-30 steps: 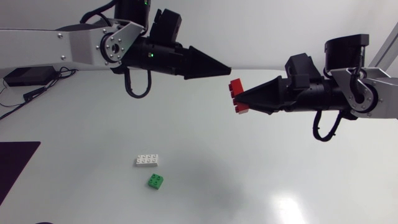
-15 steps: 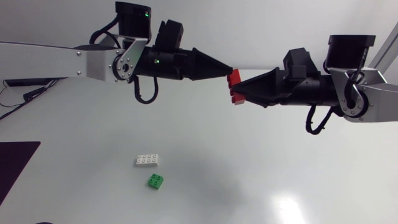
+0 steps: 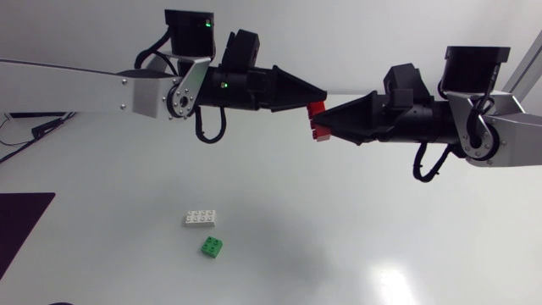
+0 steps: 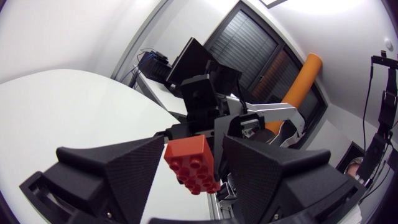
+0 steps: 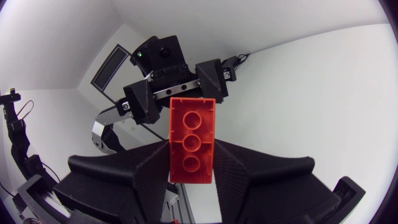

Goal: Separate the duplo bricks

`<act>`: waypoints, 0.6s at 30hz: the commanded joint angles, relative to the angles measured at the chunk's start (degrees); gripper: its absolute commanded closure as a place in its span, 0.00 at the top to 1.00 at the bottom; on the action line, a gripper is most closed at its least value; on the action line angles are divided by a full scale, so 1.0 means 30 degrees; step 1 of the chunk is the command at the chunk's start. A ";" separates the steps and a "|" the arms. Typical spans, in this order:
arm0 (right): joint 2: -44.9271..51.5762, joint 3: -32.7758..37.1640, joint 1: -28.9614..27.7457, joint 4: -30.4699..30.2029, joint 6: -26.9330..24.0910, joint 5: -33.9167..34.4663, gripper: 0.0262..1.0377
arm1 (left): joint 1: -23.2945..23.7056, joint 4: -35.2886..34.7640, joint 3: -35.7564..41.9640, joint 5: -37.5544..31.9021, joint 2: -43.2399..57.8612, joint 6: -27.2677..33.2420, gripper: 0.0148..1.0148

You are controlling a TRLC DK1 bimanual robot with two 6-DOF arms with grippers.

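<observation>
A red brick stack (image 3: 317, 110) hangs high over the table between my two arms. My right gripper (image 3: 327, 125) is shut on its lower part; in the right wrist view the stack (image 5: 191, 137) stands out between that gripper's (image 5: 193, 148) fingers. My left gripper (image 3: 322, 95) meets it from the opposite side, and its fingers press the stack's upper end (image 4: 189, 163) from both sides. A white brick (image 3: 200, 218) and a green brick (image 3: 212, 246) lie apart on the table below.
The white table (image 3: 381, 254) stretches under both arms. A dark mat (image 3: 21, 229) lies at the left edge. Cables and a black box (image 3: 34, 103) sit at the far left.
My left arm has moved right to the red stack and its fingers have narrowed onto it. My right gripper lifted the stack slightly to meet it.
</observation>
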 commanded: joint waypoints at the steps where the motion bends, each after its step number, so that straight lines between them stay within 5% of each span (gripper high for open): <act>1: 0.0556 0.0312 0.0106 0.0297 0.0634 0.0054 0.18 | -0.0110 0.0454 -0.0643 0.0239 0.0453 -0.0624 0.62; 5: 0.0644 0.0312 0.0047 0.0297 0.0547 0.0171 0.18 | -0.0140 0.0542 -0.0731 0.0239 0.0365 -0.0653 0.61; 14: 0.0322 0.0195 -0.0070 0.0531 0.0517 0.0230 0.18 | -0.0110 0.0600 -0.0877 0.0239 0.0160 -0.0976 0.38; 18: 0.0087 -0.0039 -0.0070 0.0795 0.0371 0.0230 0.18 | -0.0140 0.0688 -0.0936 0.0298 0.0102 -0.1093 0.37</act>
